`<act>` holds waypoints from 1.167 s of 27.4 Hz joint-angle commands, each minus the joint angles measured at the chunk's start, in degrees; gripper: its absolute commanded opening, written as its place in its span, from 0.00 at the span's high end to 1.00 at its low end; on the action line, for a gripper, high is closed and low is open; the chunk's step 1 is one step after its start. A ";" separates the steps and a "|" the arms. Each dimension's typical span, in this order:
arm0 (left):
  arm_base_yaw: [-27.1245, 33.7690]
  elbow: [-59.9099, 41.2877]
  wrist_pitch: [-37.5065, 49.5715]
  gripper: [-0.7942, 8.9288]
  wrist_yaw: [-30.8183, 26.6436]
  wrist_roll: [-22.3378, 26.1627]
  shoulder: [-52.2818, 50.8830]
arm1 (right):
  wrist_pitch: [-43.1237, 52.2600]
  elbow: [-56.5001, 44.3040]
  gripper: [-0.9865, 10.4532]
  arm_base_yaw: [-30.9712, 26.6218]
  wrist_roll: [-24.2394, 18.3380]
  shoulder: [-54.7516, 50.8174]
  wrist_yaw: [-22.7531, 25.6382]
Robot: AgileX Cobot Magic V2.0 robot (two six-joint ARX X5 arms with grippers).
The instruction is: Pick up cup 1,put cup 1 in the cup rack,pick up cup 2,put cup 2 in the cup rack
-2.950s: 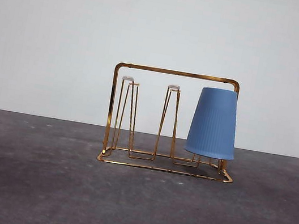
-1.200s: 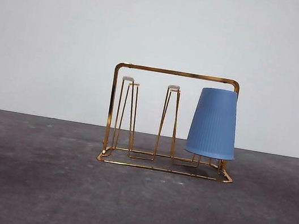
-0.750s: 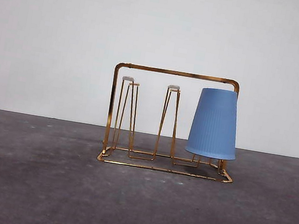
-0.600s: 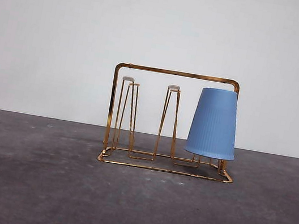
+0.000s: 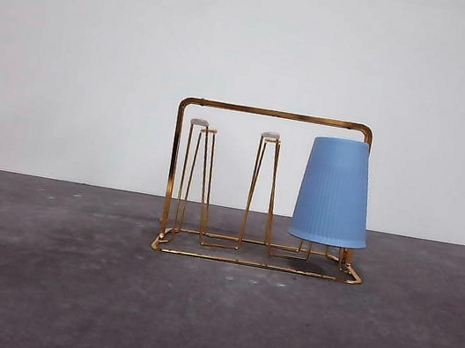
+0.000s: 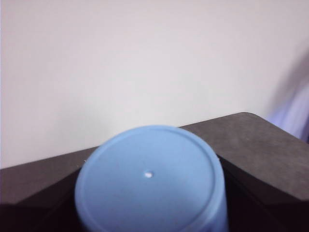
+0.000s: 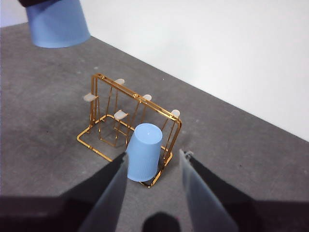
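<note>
My right wrist view shows the second cup [image 7: 57, 21] held high, well apart from the cup rack [image 7: 104, 126]. My left gripper's fingers grasp it [image 6: 149, 181]; my right gripper [image 7: 153, 193] hovers above the racked cup [image 7: 143, 152], fingers released.

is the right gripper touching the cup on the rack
Apart. The right wrist view shows the right gripper open, floor visible between its fingers and the cup on the rack.

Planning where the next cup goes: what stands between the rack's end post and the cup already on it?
Only bare prongs between the post and the cup, clearest in the front view.
</note>
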 commanded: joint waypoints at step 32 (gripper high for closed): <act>3.52 -12.92 24.30 0.92 -3.69 0.81 13.75 | -4.24 -0.42 0.75 -0.04 2.78 -0.09 -0.17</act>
